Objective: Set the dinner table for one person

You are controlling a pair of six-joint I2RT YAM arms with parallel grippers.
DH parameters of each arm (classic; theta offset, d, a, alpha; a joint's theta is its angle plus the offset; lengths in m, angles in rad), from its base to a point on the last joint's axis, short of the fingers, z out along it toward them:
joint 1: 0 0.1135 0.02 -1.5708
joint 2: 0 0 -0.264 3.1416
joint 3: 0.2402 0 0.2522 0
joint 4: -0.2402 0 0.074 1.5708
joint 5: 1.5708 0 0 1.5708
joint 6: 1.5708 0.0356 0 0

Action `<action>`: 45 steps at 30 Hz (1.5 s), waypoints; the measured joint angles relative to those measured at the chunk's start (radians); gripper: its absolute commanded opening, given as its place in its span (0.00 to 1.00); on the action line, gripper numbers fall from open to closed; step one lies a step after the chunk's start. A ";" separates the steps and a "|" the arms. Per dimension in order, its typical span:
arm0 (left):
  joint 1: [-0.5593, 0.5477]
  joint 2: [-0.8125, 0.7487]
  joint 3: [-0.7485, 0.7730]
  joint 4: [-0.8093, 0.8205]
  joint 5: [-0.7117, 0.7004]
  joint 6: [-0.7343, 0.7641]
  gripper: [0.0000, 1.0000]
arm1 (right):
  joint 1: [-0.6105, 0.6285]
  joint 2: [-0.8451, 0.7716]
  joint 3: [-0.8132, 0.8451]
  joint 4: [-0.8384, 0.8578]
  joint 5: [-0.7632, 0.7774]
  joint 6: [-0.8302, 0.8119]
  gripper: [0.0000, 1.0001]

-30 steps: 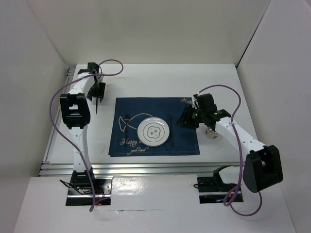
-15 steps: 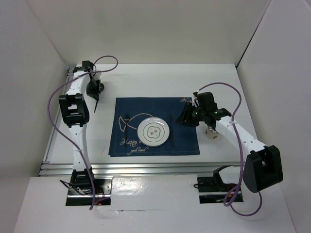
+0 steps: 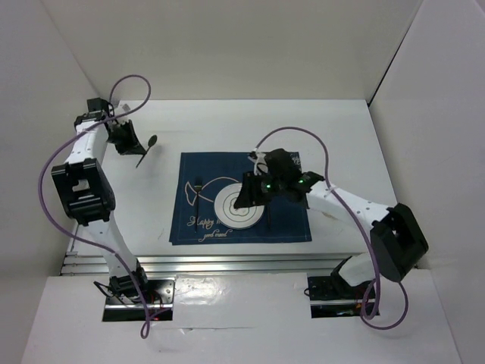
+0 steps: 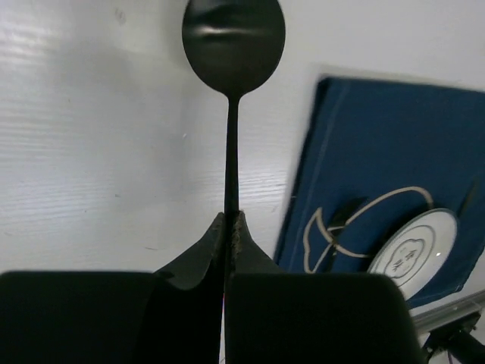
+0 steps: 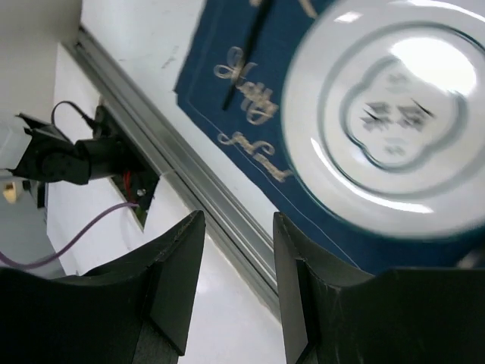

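Note:
My left gripper is shut on the handle of a black spoon, held above the white dinner table left of the navy placemat. The spoon's bowl points away from the jaws. A white plate lies on the middle of the placemat, with a black fork to its left. My right gripper hovers over the plate's middle, open and empty. The right arm covers the placemat to the right of the plate.
A silver aluminium rail runs along the table's near edge. White walls enclose the table at the left, back and right. Purple cables loop above both arms.
The left gripper shut on the spoon and carried it up and to the left. The right arm swung left from the placemat's right edge to over the plate.

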 measured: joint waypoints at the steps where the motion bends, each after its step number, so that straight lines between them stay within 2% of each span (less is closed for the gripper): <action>1: 0.001 -0.036 -0.007 0.022 0.013 -0.003 0.00 | 0.034 0.022 0.014 0.027 0.000 0.001 0.49; 4: -0.002 -0.142 -0.060 0.086 0.052 -0.019 0.00 | 0.105 0.113 0.080 0.101 0.000 0.014 0.52; 8: -0.017 -0.283 -0.211 0.167 0.074 -0.041 0.00 | 0.171 0.319 0.255 0.238 -0.026 0.063 0.60; 12: -0.089 -0.388 -0.360 0.208 0.039 -0.047 0.00 | 0.189 0.541 0.465 0.384 -0.076 0.167 0.59; 15: -0.149 -0.386 -0.381 0.207 0.008 -0.029 0.00 | 0.189 0.655 0.577 0.396 -0.082 0.228 0.59; 16: -0.159 -0.380 -0.380 0.203 -0.002 -0.016 0.00 | 0.189 0.660 0.575 0.389 -0.081 0.240 0.59; 17: -0.177 -0.365 -0.372 0.192 -0.027 0.010 0.07 | 0.189 0.658 0.566 0.384 -0.077 0.250 0.59; 21: -0.232 -0.263 -0.314 0.151 -0.150 0.068 0.20 | 0.185 0.612 0.527 0.351 -0.020 0.256 0.59; 23: -0.259 -0.201 -0.296 0.138 -0.207 0.088 0.22 | 0.185 0.567 0.494 0.308 0.029 0.253 0.59; 28: -0.321 -0.087 -0.293 0.078 -0.301 0.089 0.23 | 0.184 0.407 0.376 0.230 0.138 0.243 0.59; 33: -0.363 -0.070 -0.293 0.051 -0.381 0.083 0.23 | 0.184 0.302 0.321 0.188 0.212 0.227 0.59; 43: -0.371 -0.049 -0.295 0.050 -0.454 0.079 0.23 | 0.184 0.285 0.284 0.131 0.259 0.207 0.59; 45: -0.371 -0.040 -0.295 0.050 -0.455 0.079 0.26 | 0.184 0.285 0.284 0.127 0.259 0.203 0.59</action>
